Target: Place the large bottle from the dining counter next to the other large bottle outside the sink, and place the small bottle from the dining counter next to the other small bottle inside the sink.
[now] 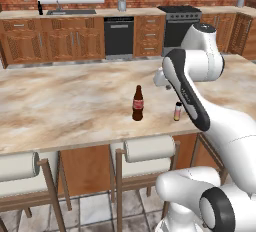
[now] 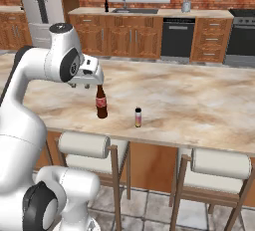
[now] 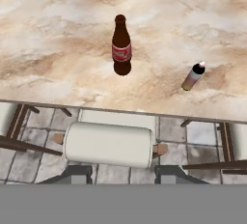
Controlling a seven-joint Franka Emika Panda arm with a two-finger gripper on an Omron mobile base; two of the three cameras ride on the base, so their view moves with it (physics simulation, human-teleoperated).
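Note:
The large bottle (image 1: 137, 104) (image 2: 101, 102) (image 3: 121, 46), brown with a red label, stands upright on the marble dining counter (image 1: 60, 106) (image 2: 199, 100). To its right stands the small bottle (image 1: 177, 111) (image 2: 138, 117) (image 3: 193, 76), pale with a dark cap, close to the counter's near edge. My gripper (image 1: 159, 80) (image 2: 92, 83) (image 3: 123, 172) hangs open above the counter's near edge, well above both bottles, with nothing between its fingers. The sink (image 1: 70, 12) (image 2: 134, 11) lies in the far counter under the window, with a dark bottle (image 1: 40, 8) (image 2: 106, 6) beside it.
Padded stools (image 1: 148, 148) (image 2: 84, 145) (image 3: 108, 145) stand along the dining counter's near side, right under my hand. Wooden cabinets, a dishwasher (image 1: 119, 37) and a stove (image 1: 180, 23) line the back wall. A fridge (image 2: 42, 6) stands at the far left.

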